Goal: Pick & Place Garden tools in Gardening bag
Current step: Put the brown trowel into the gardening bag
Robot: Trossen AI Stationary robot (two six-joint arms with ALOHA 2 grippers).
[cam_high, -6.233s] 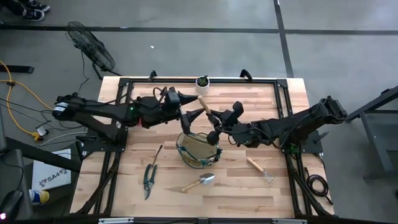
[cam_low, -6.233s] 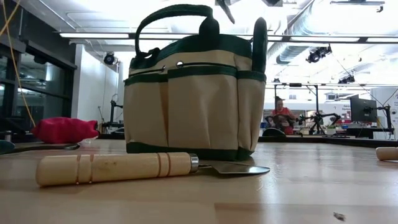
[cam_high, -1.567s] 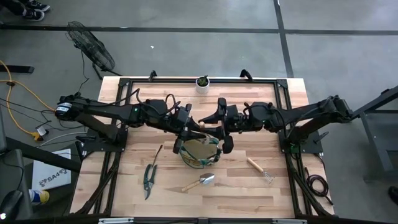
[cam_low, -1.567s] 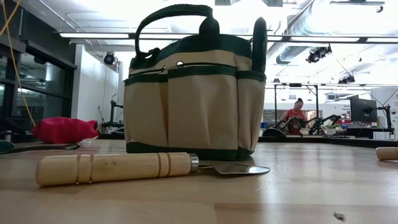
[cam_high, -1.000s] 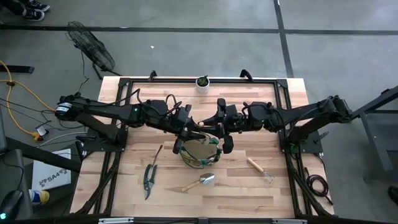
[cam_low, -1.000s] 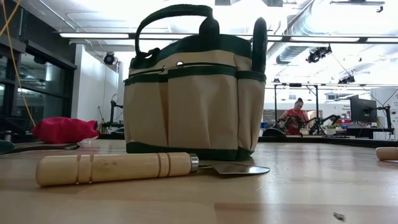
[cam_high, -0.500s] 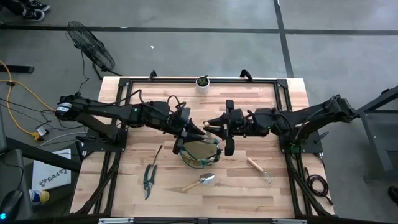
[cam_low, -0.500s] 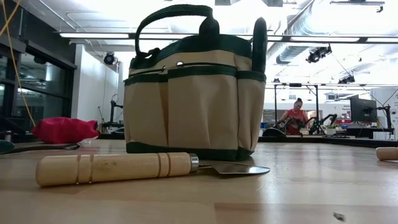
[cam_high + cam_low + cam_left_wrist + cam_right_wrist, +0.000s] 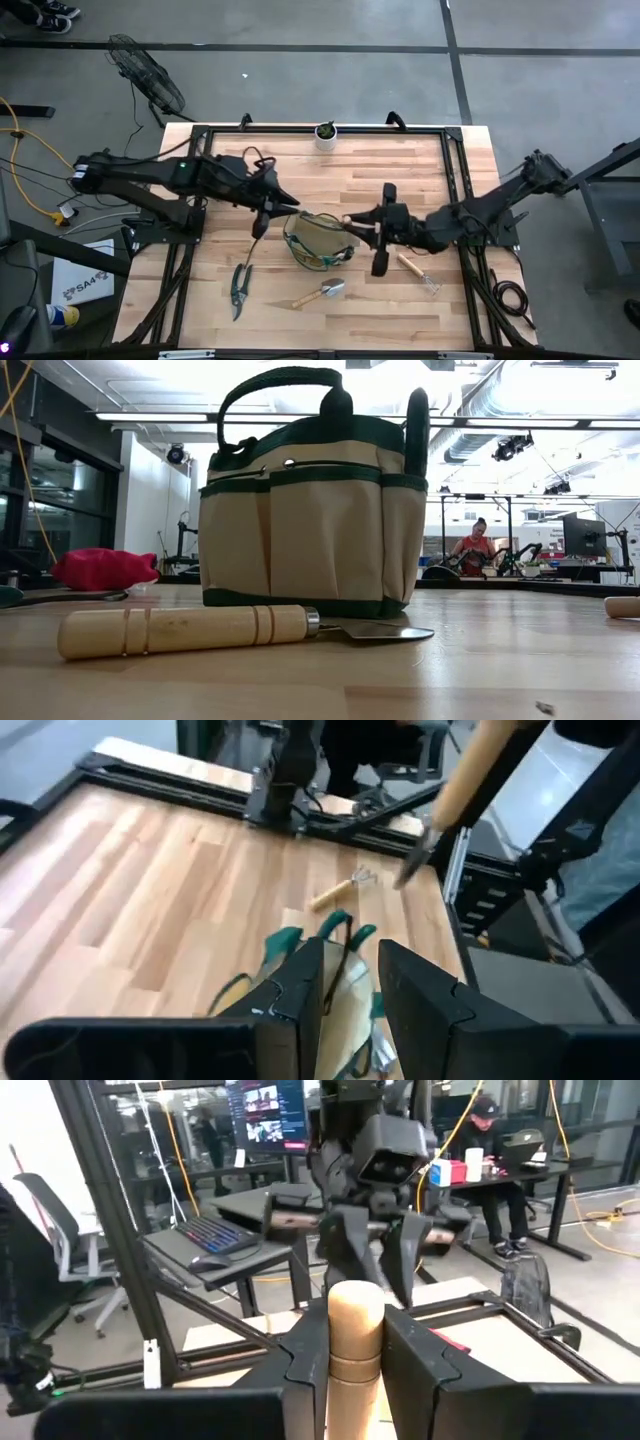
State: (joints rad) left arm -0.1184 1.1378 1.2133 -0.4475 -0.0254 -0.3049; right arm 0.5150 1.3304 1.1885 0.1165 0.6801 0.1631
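Gardening bag (image 9: 320, 240) upright at mid-counter (image 9: 400, 170), tan fabric with dark green trim and handles, mouth open upward.

Right gripper (image 9: 349, 220) just beside the bag rim, on the side facing the right arm. Fingers (image 9: 305, 1345) pinching a wooden tool handle (image 9: 356, 1325); in the right wrist view the rounded handle end stands upright between them. Working end of this tool visible in the left wrist view.

Left gripper (image 9: 290, 206) just off the opposite side of the bag rim, raised above the counter. Fingers (image 9: 300, 990) slightly parted with a narrow gap, nothing visible between them; bag seen directly beyond them in the left wrist view.

Remaining tools flat on the counter:
- Pruning shears (image 9: 240, 285), near the left fingers, toward the front edge.
- Trowel (image 9: 320, 293), wooden handle, in front of the bag, well apart from both sets of fingers.
- Hand fork (image 9: 417, 273), near the right fingers, on the side away from the bag.

Small white pot (image 9: 326, 133) with green plant at the rear counter edge.
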